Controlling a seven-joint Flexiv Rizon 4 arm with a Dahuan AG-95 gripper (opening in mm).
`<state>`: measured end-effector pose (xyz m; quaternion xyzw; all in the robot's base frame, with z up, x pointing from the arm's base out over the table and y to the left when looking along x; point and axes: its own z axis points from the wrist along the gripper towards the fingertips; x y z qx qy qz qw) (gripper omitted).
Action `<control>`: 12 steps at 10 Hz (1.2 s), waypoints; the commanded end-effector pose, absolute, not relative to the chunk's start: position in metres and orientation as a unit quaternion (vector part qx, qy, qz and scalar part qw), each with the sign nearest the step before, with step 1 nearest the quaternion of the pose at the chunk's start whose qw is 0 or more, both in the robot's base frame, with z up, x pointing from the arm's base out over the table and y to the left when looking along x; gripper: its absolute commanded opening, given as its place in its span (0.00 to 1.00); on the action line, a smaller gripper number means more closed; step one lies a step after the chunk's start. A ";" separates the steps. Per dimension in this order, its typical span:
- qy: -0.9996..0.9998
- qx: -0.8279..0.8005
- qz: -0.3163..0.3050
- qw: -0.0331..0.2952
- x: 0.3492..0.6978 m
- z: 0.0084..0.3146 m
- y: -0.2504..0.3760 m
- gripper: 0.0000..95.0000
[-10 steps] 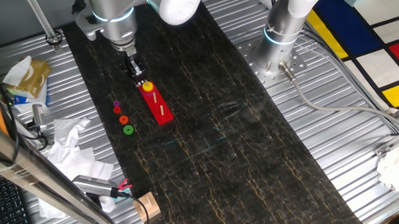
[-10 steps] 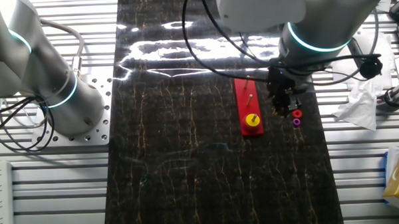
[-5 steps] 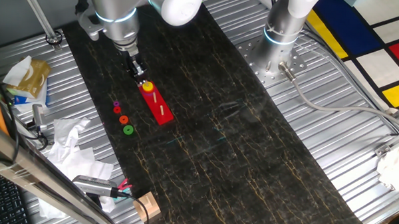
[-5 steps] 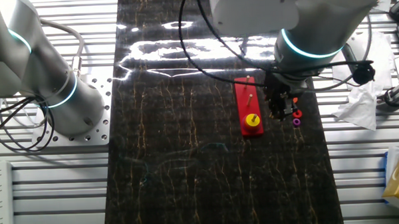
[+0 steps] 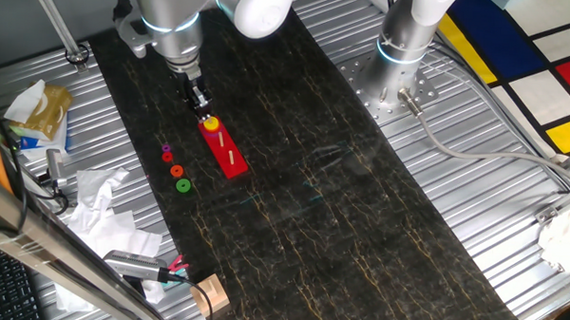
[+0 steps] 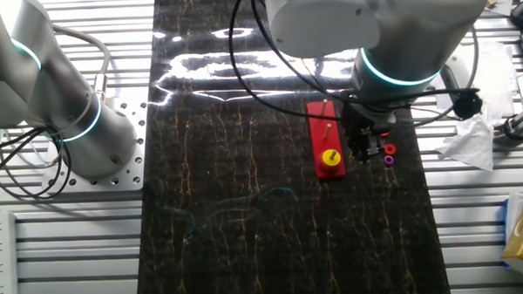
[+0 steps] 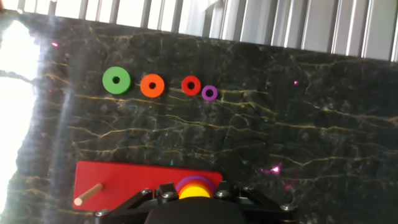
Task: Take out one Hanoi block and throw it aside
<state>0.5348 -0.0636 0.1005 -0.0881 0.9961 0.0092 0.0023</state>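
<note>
The yellow Hanoi block (image 5: pixel 210 125) sits on a peg at the far end of the red base (image 5: pixel 227 153). It also shows in the other fixed view (image 6: pixel 332 158). In the hand view the block (image 7: pixel 198 186) lies at the bottom edge, with orange and purple rims showing round it. My gripper (image 5: pixel 199 104) hangs just beside and above it, and its jaws stand apart on either side of the block in the hand view (image 7: pixel 196 195). It holds nothing. A bare wooden peg (image 7: pixel 88 194) sticks out at the base's other end.
A green ring (image 7: pixel 116 80), an orange ring (image 7: pixel 152 86), a red ring (image 7: pixel 191 85) and a small magenta ring (image 7: pixel 209 93) lie in a row on the dark mat beside the base. Crumpled paper and clutter (image 5: pixel 98 196) lie off the mat's left edge.
My gripper has shifted a little away from the loose rings and toward the yellow block's end of the red base. The block and rings have not moved.
</note>
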 end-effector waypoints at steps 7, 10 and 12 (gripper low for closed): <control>0.996 -0.087 0.021 0.013 0.523 0.087 -0.070 0.40; 0.996 -0.088 0.021 0.017 0.519 0.079 -0.070 0.40; 0.996 -0.088 0.021 0.018 0.518 0.077 -0.070 0.40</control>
